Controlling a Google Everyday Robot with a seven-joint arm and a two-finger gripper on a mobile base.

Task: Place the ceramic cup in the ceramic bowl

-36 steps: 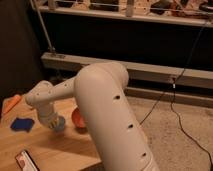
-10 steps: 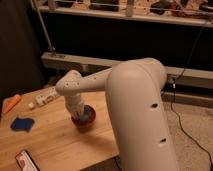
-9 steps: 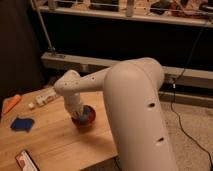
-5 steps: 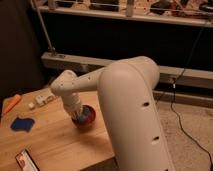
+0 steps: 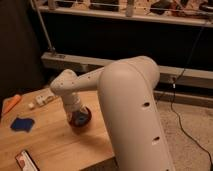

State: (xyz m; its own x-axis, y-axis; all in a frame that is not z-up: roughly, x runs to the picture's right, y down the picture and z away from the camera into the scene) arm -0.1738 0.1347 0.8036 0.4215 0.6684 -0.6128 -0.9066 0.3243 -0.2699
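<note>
- Ceramic cup is visible to you; it's under the wrist, in the ceramic bowl (image 5: 80, 119).
- Treat both as glazed ceramic: rigid, slick, chippable, fairly light. Grip the cup across its rim or wall, and set it down gently.
- Tool (image 5: 76, 116) sits right over the bowl, near the table's (image 5: 55, 145) middle, about mid-depth.
- It is partly spread, not pinching anything.
- Blue cloth (image 5: 22, 124) and carrot (image 5: 12, 103) lie well apart, toward the left edge.

gripper (image 5: 76, 119) over wooden table (image 5: 50, 140) | dark wall (image 5: 115, 42) | speckled floor (image 5: 192, 125)
</note>
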